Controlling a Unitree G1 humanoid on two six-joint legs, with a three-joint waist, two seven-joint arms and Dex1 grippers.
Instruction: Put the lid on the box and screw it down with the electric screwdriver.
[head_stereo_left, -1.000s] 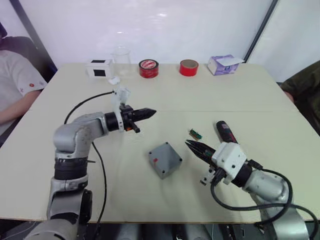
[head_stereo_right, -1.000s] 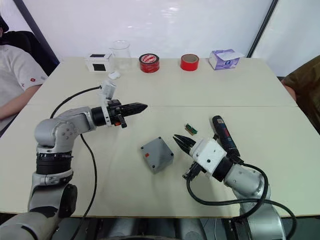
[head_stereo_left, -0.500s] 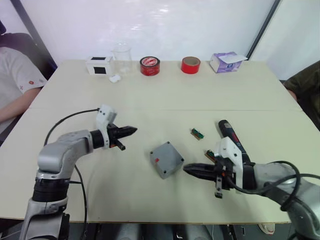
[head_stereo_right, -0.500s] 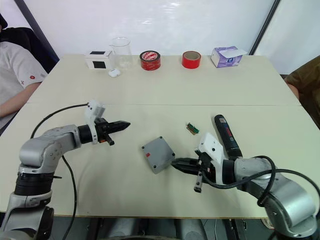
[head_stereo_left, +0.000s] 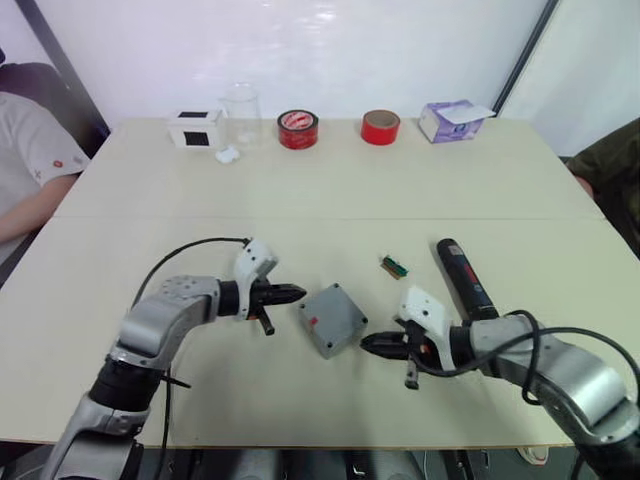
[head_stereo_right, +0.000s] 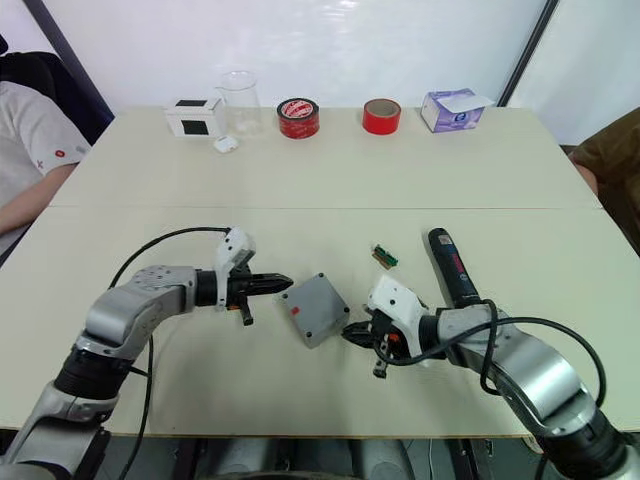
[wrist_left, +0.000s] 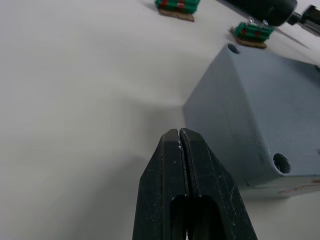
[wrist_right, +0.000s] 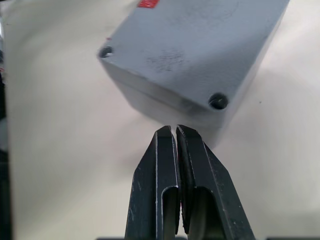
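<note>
At centre: the box (head_stereo_left: 331, 319) sits on the table (head_stereo_left: 330, 190), closed face up; I cannot pick out a separate lid.
Left of box: my left gripper (head_stereo_left: 297, 293), fingers together, tip just beside it.
Right of box: right gripper (head_stereo_left: 368, 343), fingers together, near its corner.
Beyond right gripper: screwdriver (head_stereo_left: 462, 277) lying flat.
Advice: I'd squeeze from both sides evenly, so it doesn't spin.

The box (head_stereo_left: 331, 319) sits on the surface (head_stereo_left: 330, 190) between my two pincers: my left pincer (head_stereo_left: 298, 294) just to its left, my right pincer (head_stereo_left: 366, 342) just to its right (both tips near it, neither touching). The electric screwdriver (head_stereo_left: 462, 277) lies farther right, with a small piece (head_stereo_left: 394, 266) between it and the box.
</note>
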